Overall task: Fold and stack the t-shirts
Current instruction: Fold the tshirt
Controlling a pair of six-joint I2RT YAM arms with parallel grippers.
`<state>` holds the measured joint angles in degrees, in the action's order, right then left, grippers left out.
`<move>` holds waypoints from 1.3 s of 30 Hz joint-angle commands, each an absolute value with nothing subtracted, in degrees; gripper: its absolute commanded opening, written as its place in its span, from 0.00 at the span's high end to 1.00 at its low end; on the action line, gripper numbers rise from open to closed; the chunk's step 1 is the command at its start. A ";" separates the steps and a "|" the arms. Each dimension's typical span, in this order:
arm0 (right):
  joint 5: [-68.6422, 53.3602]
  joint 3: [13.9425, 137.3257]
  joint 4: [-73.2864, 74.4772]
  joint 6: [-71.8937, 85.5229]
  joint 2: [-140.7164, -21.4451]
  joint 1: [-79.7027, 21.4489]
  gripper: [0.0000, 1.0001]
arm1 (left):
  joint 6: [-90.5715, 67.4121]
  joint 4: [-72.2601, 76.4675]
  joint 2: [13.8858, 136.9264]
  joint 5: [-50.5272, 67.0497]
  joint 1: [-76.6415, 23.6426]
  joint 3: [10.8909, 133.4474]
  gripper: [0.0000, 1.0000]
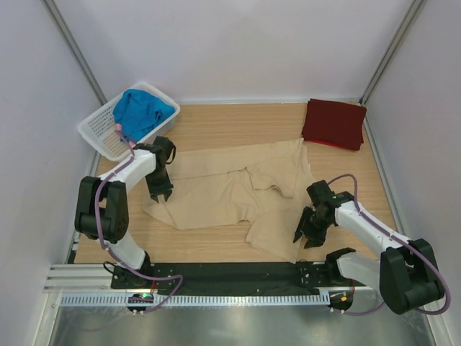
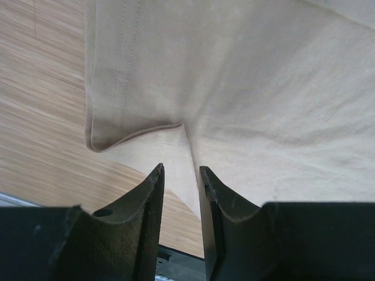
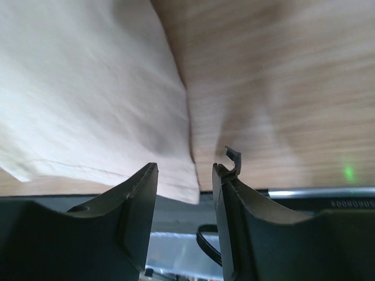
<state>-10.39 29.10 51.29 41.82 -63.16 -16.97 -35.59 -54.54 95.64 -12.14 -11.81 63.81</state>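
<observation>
Lying in basket [image 1: 99, 137]: blue shirt [image 1: 144, 109]; left fingers [image 2: 146, 205], right fingers [image 3: 140, 202] parted at tan shirt [image 1: 216, 191].

- tan t-shirt [image 1: 238, 194] spread over tabletop [image 1: 238, 119] centre to near edge
- basket [image 1: 108, 126] fills far-left corner, folded maroon t-shirt [image 1: 333, 122] far-right corner
- bare strip along far edge between them

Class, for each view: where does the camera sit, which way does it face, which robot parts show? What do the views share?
Top external: above and behind the arms, looking down on the table; both arms, left gripper, right gripper.
Left wrist: on the left arm, looking down at the tan t-shirt; left gripper at bottom.
Right wrist: on the right arm, looking down at shirt edge and wood; right gripper at bottom.
Shared: the tan t-shirt.
</observation>
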 commanded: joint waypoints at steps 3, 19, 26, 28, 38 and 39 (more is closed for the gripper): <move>-8.80 29.79 42.63 44.91 -65.91 -16.79 0.52 | -36.39 -54.93 92.55 -11.78 -12.66 63.11 0.69; -6.77 29.09 45.00 45.27 -64.95 -16.79 0.99 | -37.35 -54.41 93.34 -13.35 -14.06 61.52 0.68; -7.65 28.92 44.30 45.00 -65.57 -16.87 0.99 | -37.44 -53.26 97.03 -17.13 -14.33 62.66 0.69; -7.38 29.27 44.73 44.65 -65.57 -16.79 0.99 | -37.18 -52.91 98.08 -18.01 -14.24 63.10 0.69; -7.12 29.44 45.53 43.68 -65.48 -16.79 0.99 | -36.56 -51.86 102.48 -18.10 -14.33 65.48 0.76; -7.03 29.53 45.61 43.51 -65.48 -16.87 0.99 | -36.48 -51.86 102.31 -18.54 -14.33 65.22 0.77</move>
<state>-8.27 28.97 45.06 44.56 -66.24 -16.78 -36.82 -52.82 102.50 -16.36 -14.24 63.57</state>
